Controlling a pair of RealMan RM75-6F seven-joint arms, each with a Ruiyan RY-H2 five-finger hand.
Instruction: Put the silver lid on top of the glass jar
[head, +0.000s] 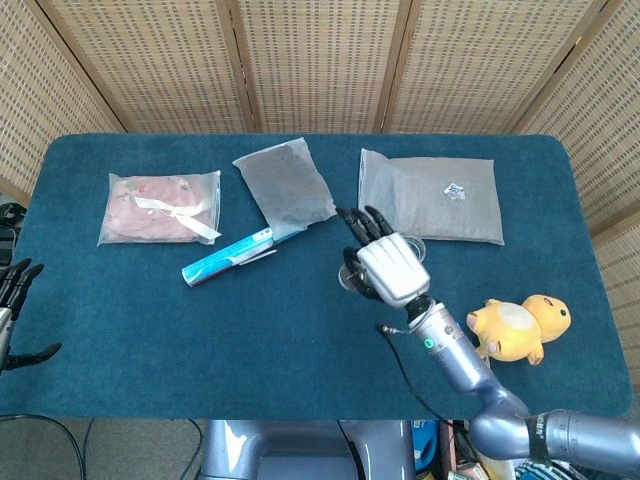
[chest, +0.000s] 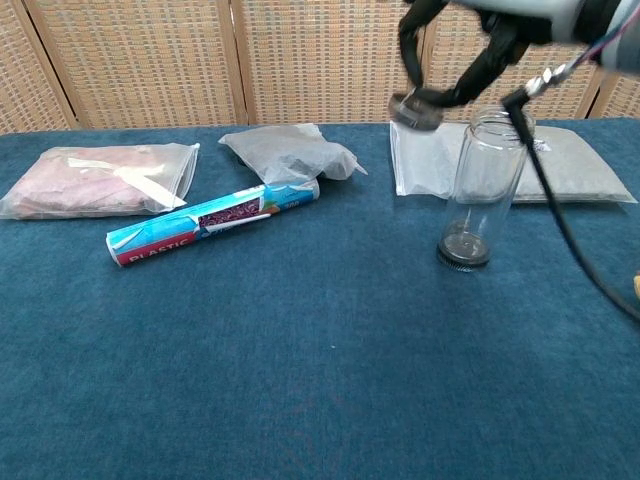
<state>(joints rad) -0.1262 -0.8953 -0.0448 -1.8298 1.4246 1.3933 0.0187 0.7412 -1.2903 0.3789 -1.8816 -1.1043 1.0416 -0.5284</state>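
The glass jar (chest: 487, 186) stands upright and open-mouthed on the blue table (chest: 250, 370), right of centre. My right hand (chest: 470, 40) is raised at the top of the chest view and pinches the silver lid (chest: 420, 108) between thumb and fingers. The lid hangs just left of the jar's rim, at about the rim's height, tilted and not touching it. In the head view the right hand (head: 385, 262) covers most of the jar, and the lid's edge (head: 348, 277) peeks out at its left. My left hand (head: 14, 300) is off the table's left edge, fingers spread, empty.
A blue plastic-wrap tube (chest: 213, 222) lies left of centre. At the back lie a pink bag (head: 160, 207), a grey bag (head: 287, 185) and a white bag (head: 432, 197) right behind the jar. A yellow plush toy (head: 518, 328) sits at the right.
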